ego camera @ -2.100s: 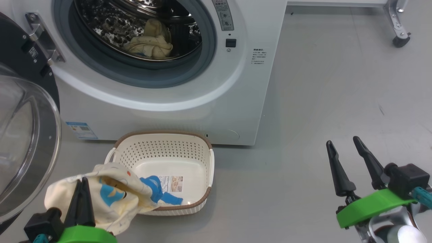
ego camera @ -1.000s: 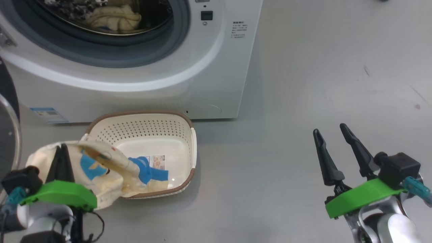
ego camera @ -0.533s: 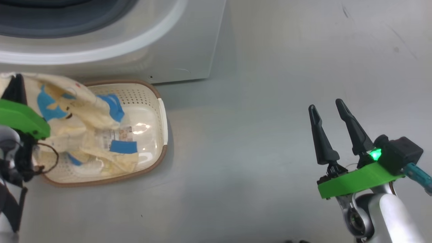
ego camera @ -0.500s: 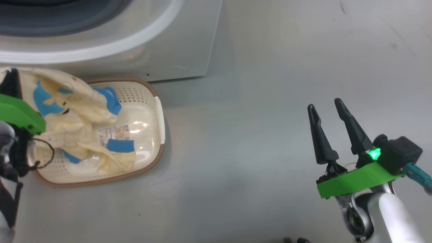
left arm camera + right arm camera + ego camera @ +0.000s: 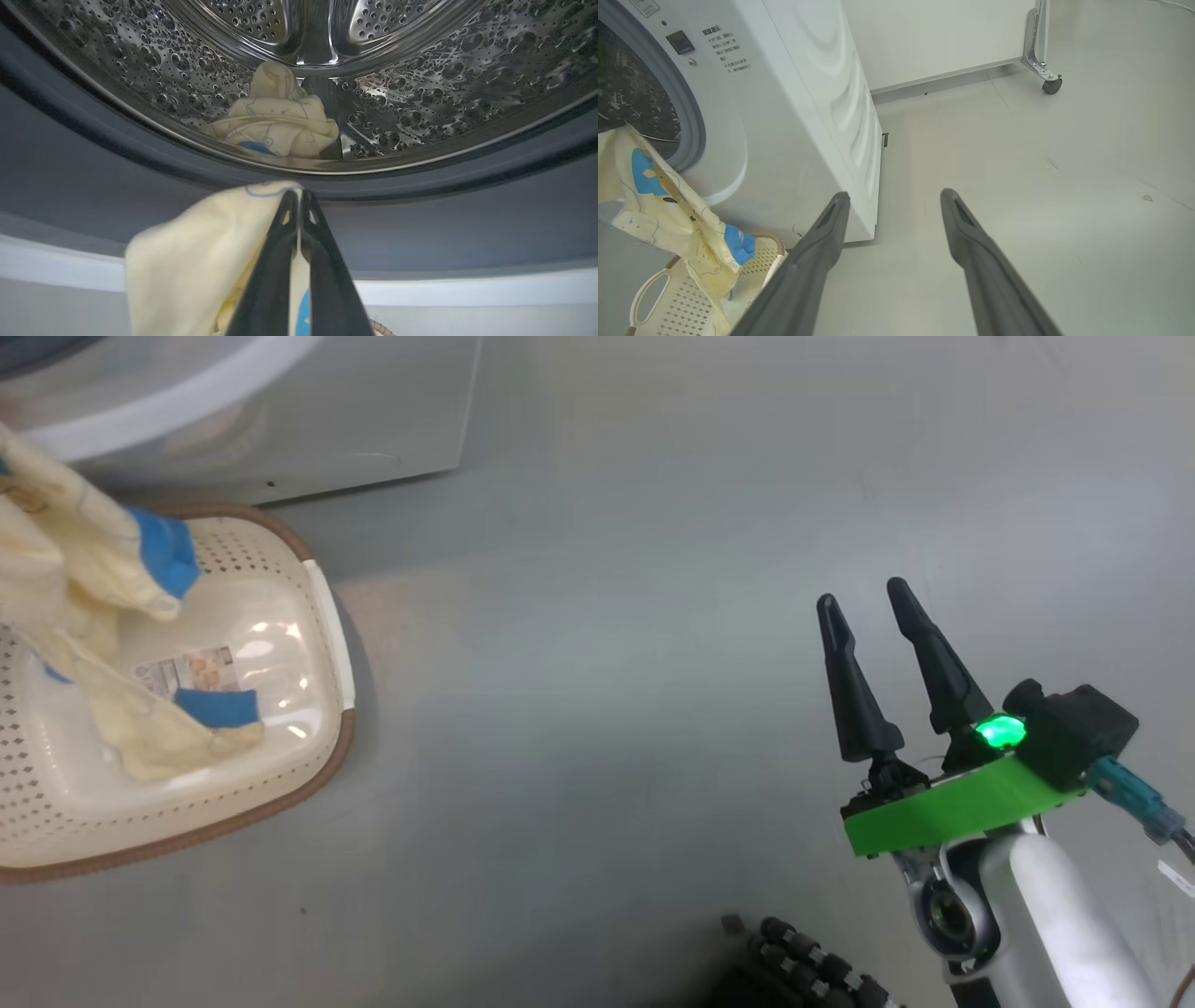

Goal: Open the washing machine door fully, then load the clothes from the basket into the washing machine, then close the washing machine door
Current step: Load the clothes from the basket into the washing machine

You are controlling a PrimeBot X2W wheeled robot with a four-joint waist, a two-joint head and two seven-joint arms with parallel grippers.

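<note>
Before the washer drum [image 5: 420, 70], the left pincer [image 5: 299, 193] is clamped on a cream garment [image 5: 187, 261] — its tail reaches the basket [image 5: 329, 644]. The right pincer [image 5: 862, 593] hangs spread.

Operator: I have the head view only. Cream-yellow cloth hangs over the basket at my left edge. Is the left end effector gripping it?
Observer: Yes. In the left wrist view the left end effector is shut on the cream-yellow cloth, with its fingers pressed together.
Operator: Where is it aimed?
Observer: Straight at the open drum. The tips look short of the grey gasket, so they are not inside.
Operator: Is anything in the drum?
Observer: One cream-yellow garment lies bunched at the bottom of the drum.
</note>
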